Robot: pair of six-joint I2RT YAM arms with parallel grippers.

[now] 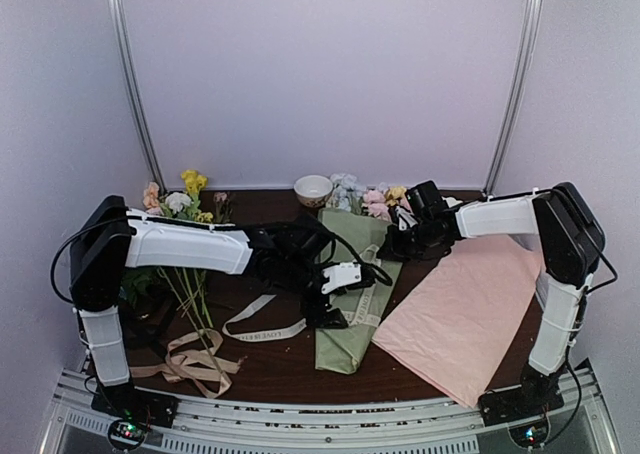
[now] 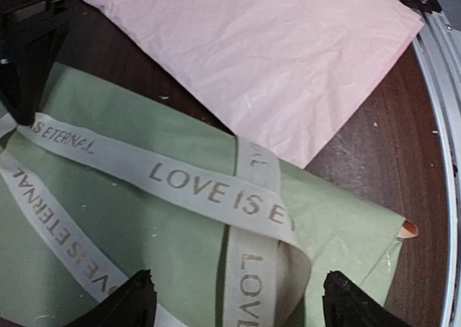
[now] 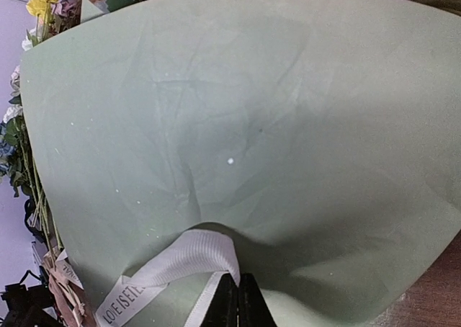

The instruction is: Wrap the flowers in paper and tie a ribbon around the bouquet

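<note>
Left gripper (image 2: 234, 304) is seen with its jaws spread wide above the narrow part of the bouquet (image 1: 345, 352), with nothing held between them. Beneath it, the ribbon (image 2: 209, 190), cream with dark lettering, is laid over the olive-green paper (image 2: 144, 240) in bands that cross one another. One end is trailed off onto the table (image 1: 270, 369) on the left. Right gripper (image 3: 238, 292) is seen with its fingers pressed together, tips set against the green paper higher up the cone, a loop of ribbon pinched between them. Whether any paper is nipped cannot be told. The bouquet is laid lengthwise near the middle of the dark brown table, with its blooms (image 1: 365, 199) at the far end, near a small bowl (image 1: 313, 188). A plain pink sheet (image 1: 460, 314) is spread just to the right, meeting the cone's edge; which lies over which cannot be told. Loose flowers (image 1: 185, 209) and a tan ribbon (image 1: 190, 359) are noted on the left side, apart from the cone.
</note>
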